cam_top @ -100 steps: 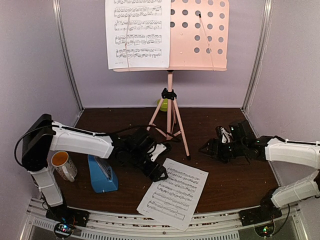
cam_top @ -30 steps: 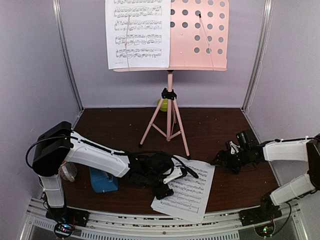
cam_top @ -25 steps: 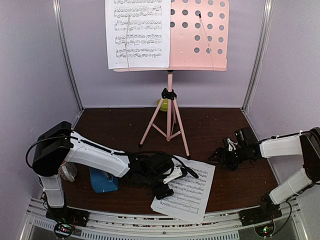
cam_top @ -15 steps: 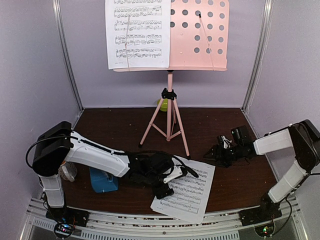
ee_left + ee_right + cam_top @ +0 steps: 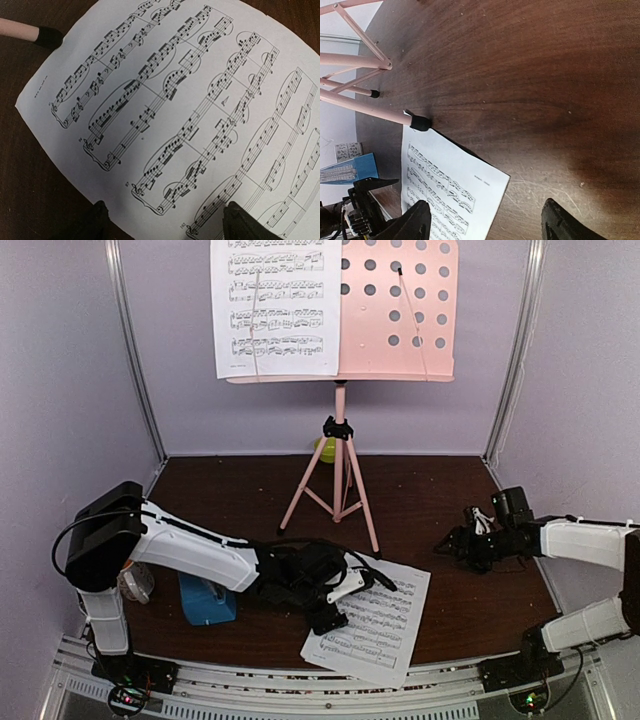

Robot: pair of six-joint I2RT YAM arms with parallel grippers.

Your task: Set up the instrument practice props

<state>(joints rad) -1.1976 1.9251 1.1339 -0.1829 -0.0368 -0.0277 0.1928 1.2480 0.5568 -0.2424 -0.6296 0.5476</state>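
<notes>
The pink music stand (image 5: 398,312) stands at the back on its tripod, with one sheet-music page (image 5: 275,305) on the left half of its desk. A second page (image 5: 372,625) lies flat on the table, one corner by a tripod foot (image 5: 420,122). My left gripper (image 5: 358,600) hovers low over this page's left edge, open, its fingertips (image 5: 97,222) straddling the printed staves (image 5: 175,115). My right gripper (image 5: 458,543) is open above bare wood, to the right of the page's corner (image 5: 485,182). The blue metronome (image 5: 205,600) sits behind my left arm, partly hidden.
A cream mug (image 5: 137,583) is mostly hidden behind my left arm's base link. A lime-green bowl (image 5: 322,450) sits behind the tripod legs (image 5: 340,490). Purple walls close in the table (image 5: 440,490) on three sides, and a metal rail (image 5: 300,680) runs along the front.
The right arm swung a little to the left and has pulled back to the right. Over three seconds the left arm slid the lying page rightward; it then held still and is just starting to move again.
</notes>
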